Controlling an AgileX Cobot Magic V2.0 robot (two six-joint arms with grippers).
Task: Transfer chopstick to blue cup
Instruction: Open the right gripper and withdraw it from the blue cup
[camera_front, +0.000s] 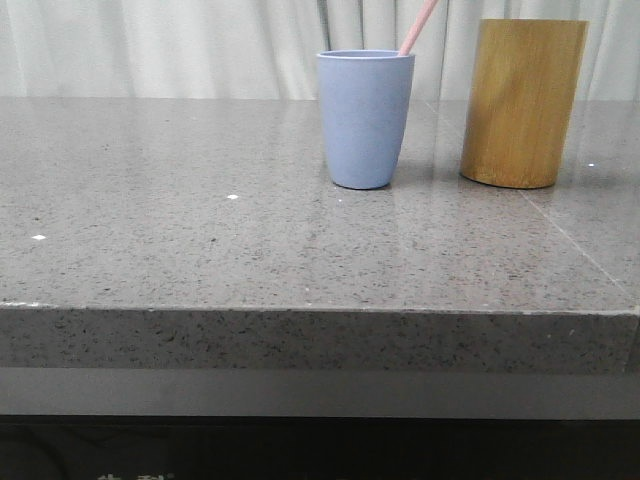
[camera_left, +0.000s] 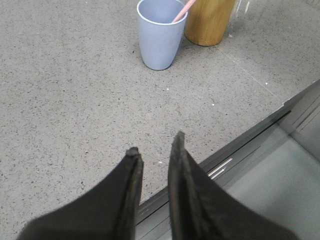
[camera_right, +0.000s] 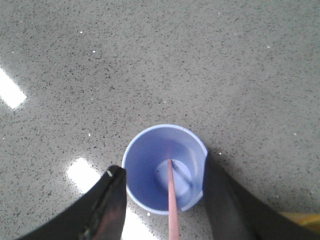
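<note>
The blue cup (camera_front: 365, 120) stands upright on the grey stone table (camera_front: 150, 230), back centre. One pale pink chopstick (camera_front: 418, 28) stands in it and leans right, its top rising past the frame. In the right wrist view the chopstick (camera_right: 171, 195) rests with its tip on the floor of the cup (camera_right: 145, 180). My right gripper (camera_right: 162, 167) hangs over the cup, open wide, with one finger on each side of the rim and apart from the chopstick. My left gripper (camera_left: 155, 145) is empty with a narrow gap between its fingers, near the table's front edge, far from the cup (camera_left: 160, 37).
A taller yellow-brown bamboo holder (camera_front: 522, 100) stands just right of the blue cup; it also shows in the left wrist view (camera_left: 207, 22). The table's front edge (camera_front: 320, 310) runs across the front view. Neither arm shows in the front view.
</note>
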